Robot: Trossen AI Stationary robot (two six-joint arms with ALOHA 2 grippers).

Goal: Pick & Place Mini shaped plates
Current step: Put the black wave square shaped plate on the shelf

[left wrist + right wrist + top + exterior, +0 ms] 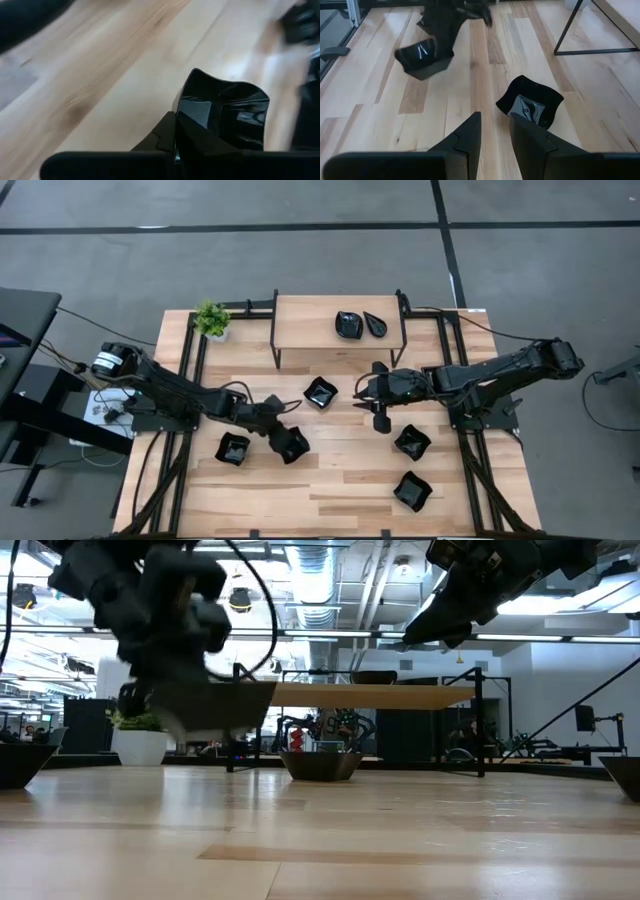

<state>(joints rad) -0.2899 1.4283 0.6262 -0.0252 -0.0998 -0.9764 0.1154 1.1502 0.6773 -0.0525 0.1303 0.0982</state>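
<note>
Plates are lying scattered across the wooden surface [340, 480], and going from the left, one squarish plate [233, 448] is sitting alone near the left edge. Just beside it, the left tool [280, 432] is pinching a wavy-rimmed plate [292, 443] by its rim; the right wrist view is showing that plate hanging clear of the boards. Another plate [320, 392] is resting near the middle, in front of the raised shelf [300, 320], which is already carrying a squarish plate [348, 325] and a teardrop plate [375, 324]. The right tool [383, 402] is hovering with its fingers spread and holding nothing; two more plates [411, 442] are lying near it. The step in hand looks like the carry: the next move is probably calling for a lift high enough to clear the shelf edge.
</note>
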